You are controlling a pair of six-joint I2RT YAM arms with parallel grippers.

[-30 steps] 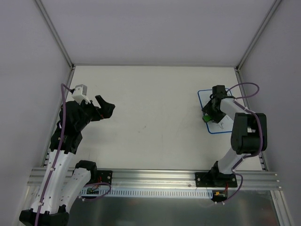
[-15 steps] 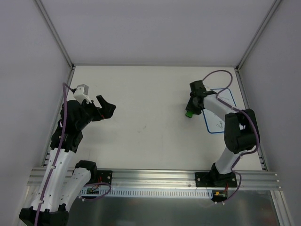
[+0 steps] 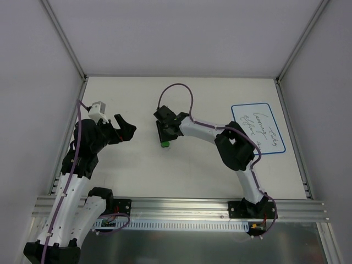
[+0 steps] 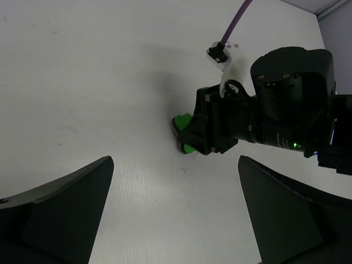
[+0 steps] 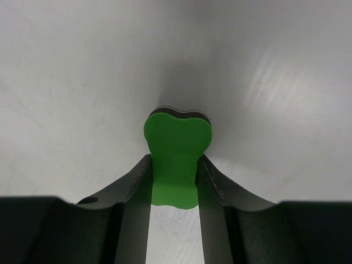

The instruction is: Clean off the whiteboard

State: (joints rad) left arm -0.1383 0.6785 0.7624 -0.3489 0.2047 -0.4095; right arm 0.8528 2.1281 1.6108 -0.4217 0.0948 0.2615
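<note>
The whiteboard [image 3: 258,128], white with a blue border and dark handwriting, lies at the right of the table. My right gripper [image 3: 165,137] is far from it, stretched to the table's middle, shut on the green eraser [image 5: 176,159] low over the table. The eraser also shows in the top view [image 3: 164,144] and in the left wrist view [image 4: 184,133]. My left gripper [image 3: 127,126] hangs open and empty at the left, facing the right gripper [image 4: 212,129].
The white table [image 3: 181,170] is walled by grey panels on three sides. A metal rail [image 3: 181,206] with the arm bases runs along the near edge. A purple cable [image 3: 176,91] loops above the right wrist.
My right gripper has swept left with the green eraser, from over the whiteboard to the table's middle. The board's writing is now uncovered. The left arm has barely moved.
</note>
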